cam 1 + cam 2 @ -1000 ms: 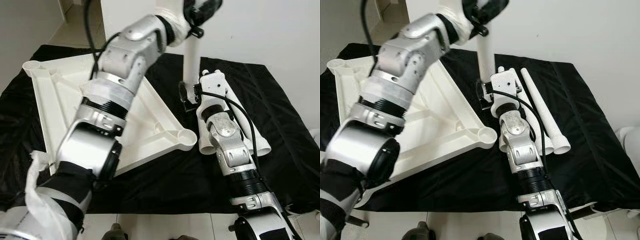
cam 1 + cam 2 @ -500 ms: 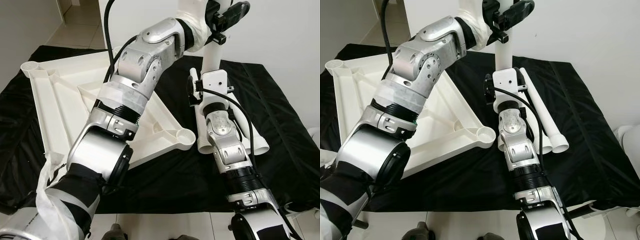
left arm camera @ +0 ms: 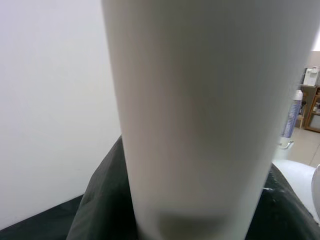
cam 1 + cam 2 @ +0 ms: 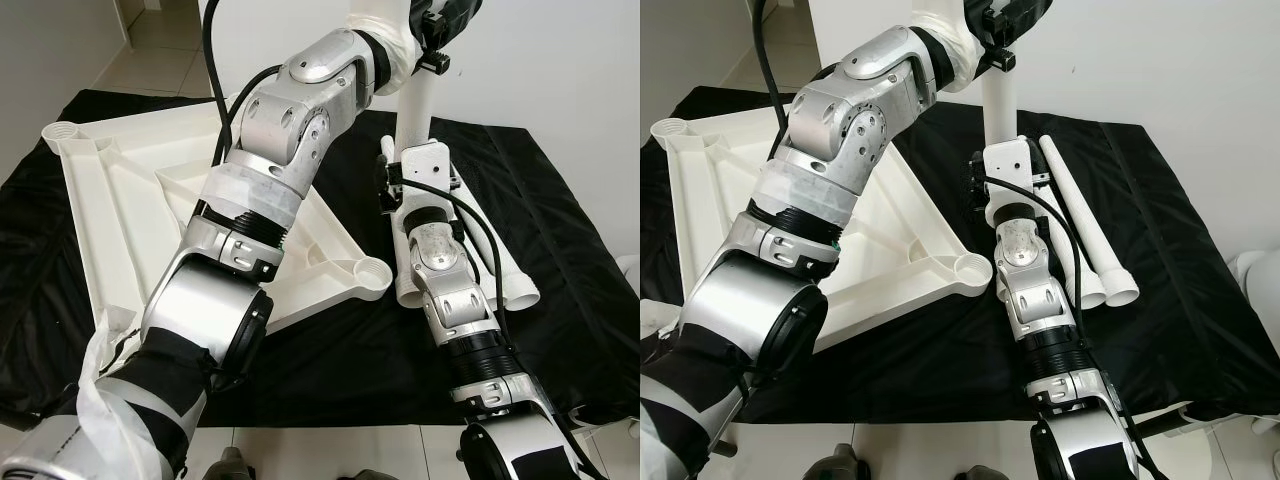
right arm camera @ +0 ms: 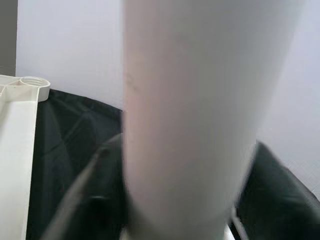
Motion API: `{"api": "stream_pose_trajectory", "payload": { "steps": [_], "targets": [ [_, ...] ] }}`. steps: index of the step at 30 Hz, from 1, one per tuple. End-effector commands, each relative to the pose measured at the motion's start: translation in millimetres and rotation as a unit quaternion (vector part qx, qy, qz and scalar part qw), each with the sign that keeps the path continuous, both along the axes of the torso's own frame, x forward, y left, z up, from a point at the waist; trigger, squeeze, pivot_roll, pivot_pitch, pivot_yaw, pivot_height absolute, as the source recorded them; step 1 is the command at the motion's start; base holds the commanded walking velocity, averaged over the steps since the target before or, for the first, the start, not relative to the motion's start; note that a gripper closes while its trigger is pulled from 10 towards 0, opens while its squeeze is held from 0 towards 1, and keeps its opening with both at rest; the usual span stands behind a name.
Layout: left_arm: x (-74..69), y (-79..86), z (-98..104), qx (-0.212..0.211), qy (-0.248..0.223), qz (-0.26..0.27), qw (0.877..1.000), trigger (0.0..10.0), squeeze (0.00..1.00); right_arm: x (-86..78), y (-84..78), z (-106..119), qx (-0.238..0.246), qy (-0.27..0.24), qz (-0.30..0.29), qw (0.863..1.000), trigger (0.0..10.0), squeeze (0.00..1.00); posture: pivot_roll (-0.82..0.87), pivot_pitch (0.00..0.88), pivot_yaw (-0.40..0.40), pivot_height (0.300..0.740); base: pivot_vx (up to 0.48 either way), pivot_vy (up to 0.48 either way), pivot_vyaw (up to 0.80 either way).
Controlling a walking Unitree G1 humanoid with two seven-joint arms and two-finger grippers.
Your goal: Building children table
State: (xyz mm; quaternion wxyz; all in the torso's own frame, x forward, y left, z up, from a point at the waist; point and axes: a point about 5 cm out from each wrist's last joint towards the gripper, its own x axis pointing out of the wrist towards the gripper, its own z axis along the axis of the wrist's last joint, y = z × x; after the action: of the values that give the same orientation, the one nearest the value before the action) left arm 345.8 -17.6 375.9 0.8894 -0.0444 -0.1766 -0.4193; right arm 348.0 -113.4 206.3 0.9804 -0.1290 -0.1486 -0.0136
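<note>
The left arm reaches up and across from the near left, its left tool (image 4: 445, 22) clamped on a white leg (image 4: 415, 105) high at the far edge. The right arm stretches straight away from the near right, and the right tool (image 4: 398, 180) grips the same leg lower down. The leg is a plain white tube standing upright over the black cloth (image 4: 560, 240), held between both tools. Left of it lies the white tabletop (image 4: 120, 215), underside up, with round sockets at its corners. Two more legs (image 4: 1090, 240) lie flat on the cloth just right of the right arm.
</note>
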Motion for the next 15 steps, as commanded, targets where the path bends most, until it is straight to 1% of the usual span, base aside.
{"api": "stream_pose_trajectory", "payload": {
  "steps": [1, 14, 15],
  "targets": [
    [-5.2, -5.0, 10.1, 0.003, -0.015, -0.005, 1.0, 10.0, 0.0, 1.6, -2.4, 2.6, -0.001, -0.006, -0.008, 1.0, 0.0, 0.0, 0.05, 0.0, -0.056, 0.74, 0.0, 0.0, 0.0],
    [-9.8, -8.2, 10.5, 0.004, -0.014, -0.011, 1.0, 10.0, 0.0, 4.8, -4.1, 3.2, -0.003, -0.01, -0.017, 1.0, 0.0, 0.0, 0.05, 0.0, -0.048, 0.74, 0.0, 0.0, 0.0],
    [-10.4, -8.5, 10.6, 0.005, -0.015, -0.01, 1.0, 10.0, 0.0, 5.4, -4.2, 2.7, -0.001, -0.008, -0.017, 1.0, 10.0, 0.0, 0.05, 0.0, -0.049, 0.74, 0.0, 0.0, 0.0]
  ]
}}
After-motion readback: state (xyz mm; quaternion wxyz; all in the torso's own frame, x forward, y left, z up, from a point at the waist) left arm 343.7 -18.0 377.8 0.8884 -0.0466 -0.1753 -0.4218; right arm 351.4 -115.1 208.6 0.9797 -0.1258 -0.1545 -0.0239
